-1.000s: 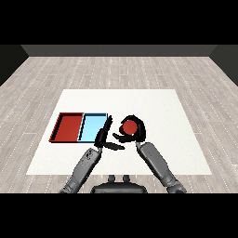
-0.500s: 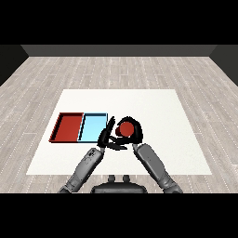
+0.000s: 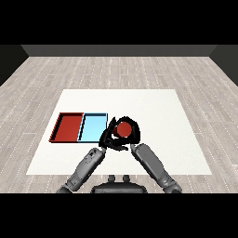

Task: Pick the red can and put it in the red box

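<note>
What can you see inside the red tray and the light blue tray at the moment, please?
Both the red tray and the light blue tray show bare floors. The red can sits right of them, in the right hand.

Two grey segmented forearms; black left hand (image 3: 108, 137); black right hand (image 3: 132, 134)

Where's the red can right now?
In the head view, the red can sits inside the curled right hand, just right of the light blue tray, not over either tray.
</note>
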Available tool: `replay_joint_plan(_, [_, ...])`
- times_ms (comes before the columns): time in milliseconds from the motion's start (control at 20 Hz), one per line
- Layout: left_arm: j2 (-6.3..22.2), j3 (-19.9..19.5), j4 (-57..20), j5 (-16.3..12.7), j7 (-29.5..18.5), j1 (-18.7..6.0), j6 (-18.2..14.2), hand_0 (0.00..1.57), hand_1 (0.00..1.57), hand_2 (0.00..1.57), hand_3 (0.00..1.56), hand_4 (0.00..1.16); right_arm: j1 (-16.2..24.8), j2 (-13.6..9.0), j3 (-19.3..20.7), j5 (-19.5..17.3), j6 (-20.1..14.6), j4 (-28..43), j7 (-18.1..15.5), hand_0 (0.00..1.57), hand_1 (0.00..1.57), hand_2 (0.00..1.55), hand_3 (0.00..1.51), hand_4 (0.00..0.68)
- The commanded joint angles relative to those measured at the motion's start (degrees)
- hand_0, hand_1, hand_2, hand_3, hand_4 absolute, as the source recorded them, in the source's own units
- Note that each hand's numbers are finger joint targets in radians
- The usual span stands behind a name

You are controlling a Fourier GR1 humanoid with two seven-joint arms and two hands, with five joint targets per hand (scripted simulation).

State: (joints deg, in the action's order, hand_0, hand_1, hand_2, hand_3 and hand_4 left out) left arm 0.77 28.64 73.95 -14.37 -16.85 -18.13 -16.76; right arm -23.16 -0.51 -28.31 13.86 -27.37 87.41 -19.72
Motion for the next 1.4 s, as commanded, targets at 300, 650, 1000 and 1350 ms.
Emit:
replay_joint_plan(300, [-0.7, 0.6, -0.7, -3.0, -0.8, -0.6, -5.2, 0.00, 0.00, 0.00, 0.00, 0.66, -4.3, 0.5, -5.9, 2.1, -8.2, -3.2, -1.1, 1.51, 1.51, 1.46, 1.40, 0.642])
replay_joint_plan(650, [-0.7, 5.3, -5.0, -8.2, -2.1, -4.9, -16.1, 1.57, 1.57, 1.56, 1.47, 1.12, -5.8, 0.5, -2.7, 2.2, -3.7, -5.4, -1.4, 1.49, 1.49, 1.45, 1.39, 0.654])
replay_joint_plan(1000, [-0.7, 3.6, -11.2, -12.0, -8.4, -8.5, -15.9, 1.57, 1.57, 1.55, 1.47, 1.14, -2.8, 0.5, -2.9, -0.3, -2.5, -0.5, 2.8, 1.48, 1.48, 1.44, 1.39, 0.642])
replay_joint_plan(1350, [-0.7, 1.6, -3.2, -8.3, -10.8, -3.8, -15.7, 1.57, 1.57, 1.57, 1.51, 1.15, -4.9, 0.5, -4.1, -0.2, -5.3, -2.3, 6.7, 0.92, 0.92, 0.93, 0.53, 0.000])
